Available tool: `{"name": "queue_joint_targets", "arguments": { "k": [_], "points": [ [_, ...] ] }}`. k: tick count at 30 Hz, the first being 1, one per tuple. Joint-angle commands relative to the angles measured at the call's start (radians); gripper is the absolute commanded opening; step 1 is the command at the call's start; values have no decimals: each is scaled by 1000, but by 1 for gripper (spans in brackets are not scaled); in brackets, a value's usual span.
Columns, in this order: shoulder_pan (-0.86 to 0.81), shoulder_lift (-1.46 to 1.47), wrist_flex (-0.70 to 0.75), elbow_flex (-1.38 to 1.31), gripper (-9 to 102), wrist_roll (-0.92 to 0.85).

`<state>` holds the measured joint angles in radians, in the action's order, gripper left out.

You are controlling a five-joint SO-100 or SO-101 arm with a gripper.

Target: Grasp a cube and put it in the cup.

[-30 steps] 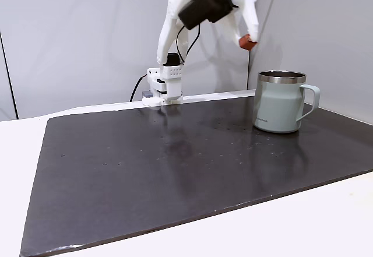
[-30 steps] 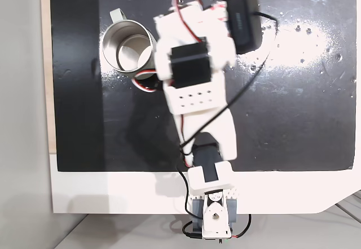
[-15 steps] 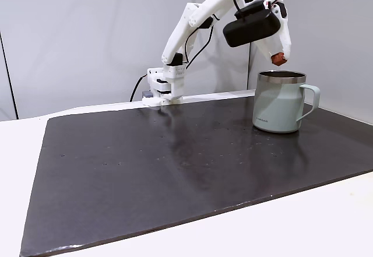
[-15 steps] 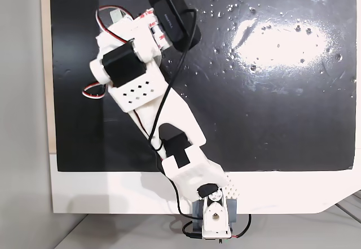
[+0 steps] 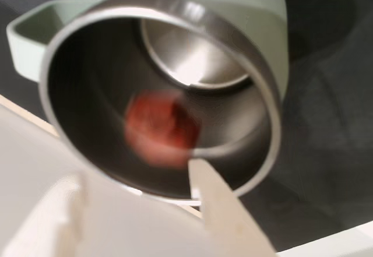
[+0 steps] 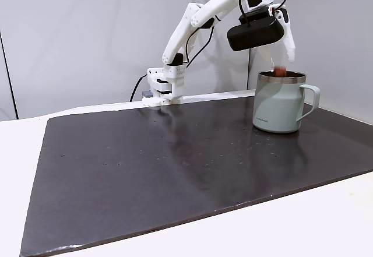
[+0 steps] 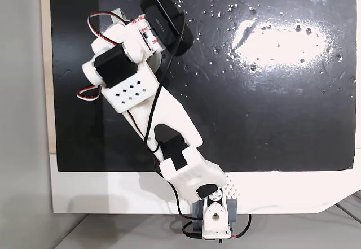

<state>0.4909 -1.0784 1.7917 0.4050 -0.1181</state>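
In the wrist view the cube (image 5: 162, 127) is a red blur at frame centre, inside the mug (image 5: 265, 64) mouth, apparently falling. The gripper (image 6: 280, 52), at upper right in a fixed view, stands parted and empty. Risk: the cube could bounce back out.

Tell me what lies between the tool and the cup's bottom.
In the wrist view, the cube, a motion-blurred red shape, sits between the open tool and the bottom of the cup; nothing else intervenes. In the side fixed view it appears at the rim.
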Motion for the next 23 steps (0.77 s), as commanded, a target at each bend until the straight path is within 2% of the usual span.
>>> {"name": "queue_joint_targets", "arguments": {
  "k": [1,23],
  "points": [
    [0,-66,6,15,26,14],
    [2,-184,8,114,25,21]
  ]
}}
